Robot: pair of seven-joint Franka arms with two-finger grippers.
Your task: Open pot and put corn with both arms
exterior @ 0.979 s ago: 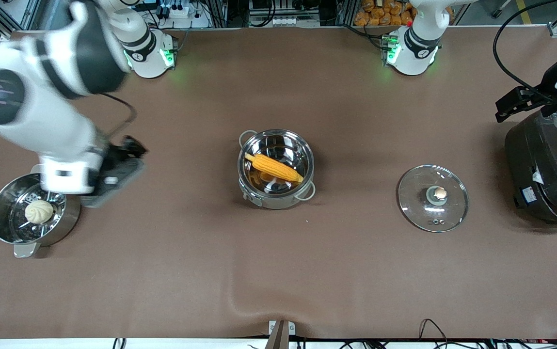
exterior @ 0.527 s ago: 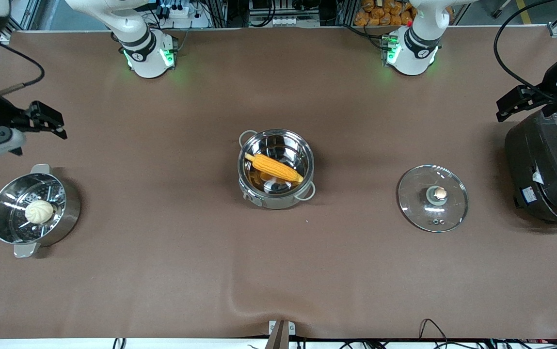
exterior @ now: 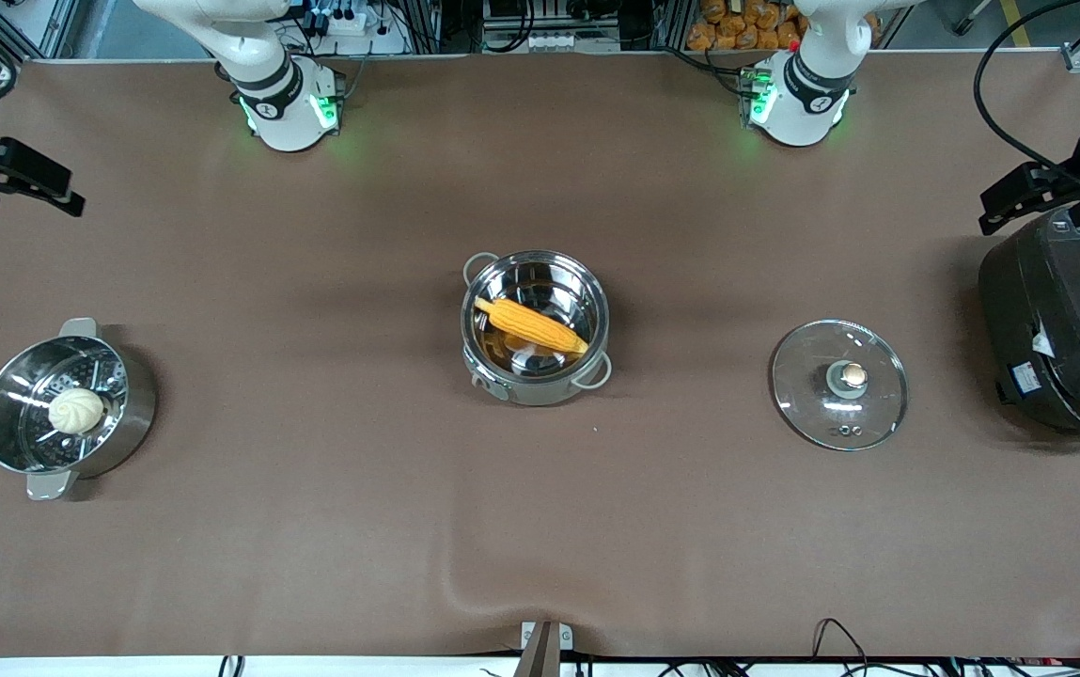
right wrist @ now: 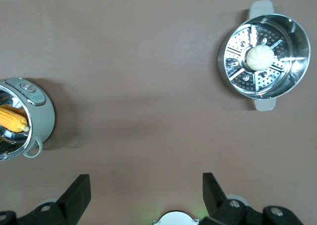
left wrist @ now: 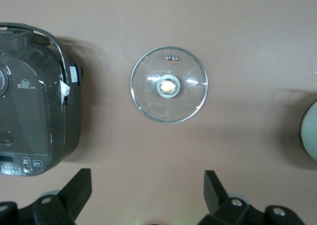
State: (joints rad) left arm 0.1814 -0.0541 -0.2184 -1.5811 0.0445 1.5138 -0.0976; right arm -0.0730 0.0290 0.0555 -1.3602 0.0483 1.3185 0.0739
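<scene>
1. Since 1.0 s ago my right arm has swung away from the steamer [exterior: 67, 416] and pulled back to its own end of the table; the right gripper [exterior: 18, 179] now hangs over the table edge there. The left gripper [exterior: 1019, 197] has drifted only a little, and sits above the cooker [exterior: 1061, 329].
2. The pot [exterior: 535, 327] stands in the middle of the table, open, untouched between frames.
3. The corn [exterior: 532, 325] lies slanted inside the pot, resting against its mirror-like wall.
4. The lid [exterior: 839, 384] lies flat on the table, knob up, between the pot and the cooker, well apart from both.
5. I judge both parts of the task done: lid off, corn in. What is in hand is the retreat of both arms.
6. Next move, as I read it: nothing more than parking the arms clear. No grasp is called for unless the lid must go back, and the task does not ask for that.
7. Right gripper: the right wrist view shows its fingers [right wrist: 79, 193] spread wide, holding nothing, looking down on bare table with the steamer and bun [right wrist: 259, 57] to one side and the pot at the other.
8. Left gripper: the left wrist view shows its fingers [left wrist: 79, 188] spread too, empty, with the lid and cooker below.
9. Both arms are drawn up and back, high over the table ends.
</scene>
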